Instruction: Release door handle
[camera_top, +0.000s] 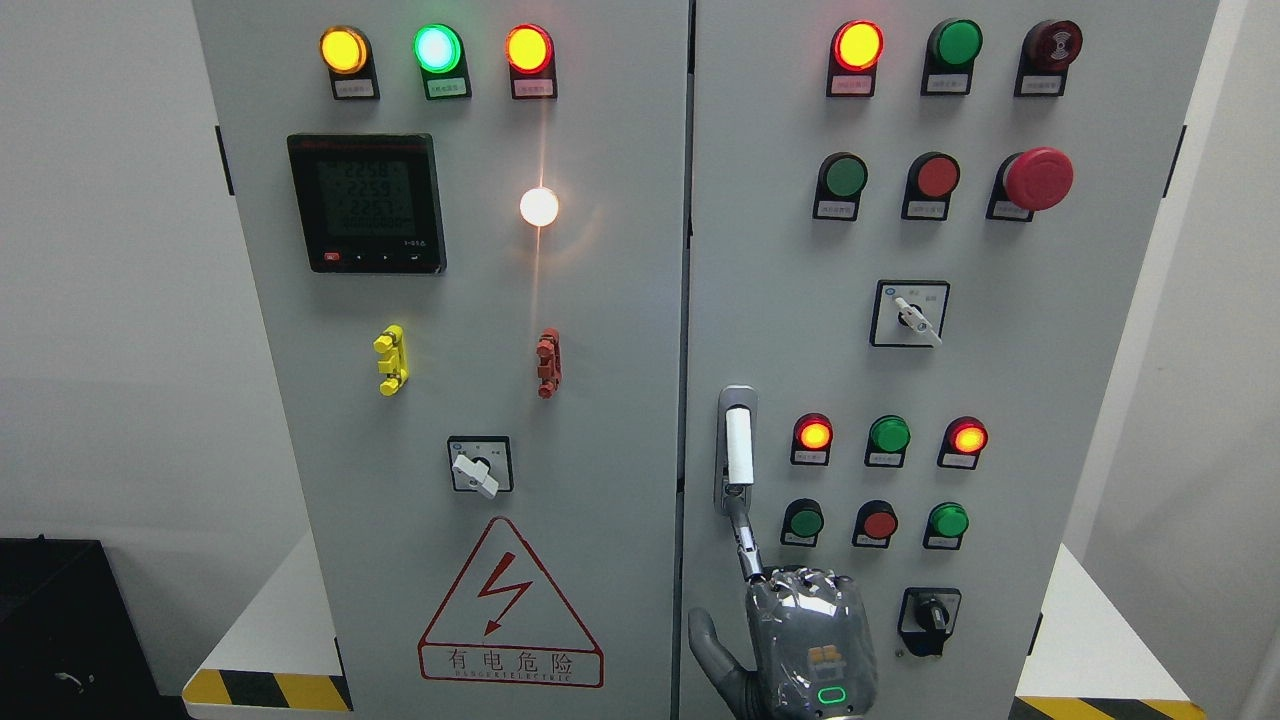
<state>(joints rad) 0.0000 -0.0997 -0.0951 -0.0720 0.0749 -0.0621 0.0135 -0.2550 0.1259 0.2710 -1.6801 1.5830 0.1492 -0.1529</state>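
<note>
- Right hand (800, 640), bottom centre of frame, index finger (745, 540) extended up touching the door handle (737, 450); nothing gripped, fingers relaxed.
- Green pushbutton (803, 521) just right of the finger.

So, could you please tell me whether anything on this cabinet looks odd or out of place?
The black rotary switch at lower right looks damaged, its plate broken at the lower corners. The other oddity: a hand reaches one extended finger up to the bottom of the white door handle, rather than gripping it. Both doors look shut.

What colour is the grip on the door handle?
White, on a silver mount; the door handle shows clearly in the head view.
</note>
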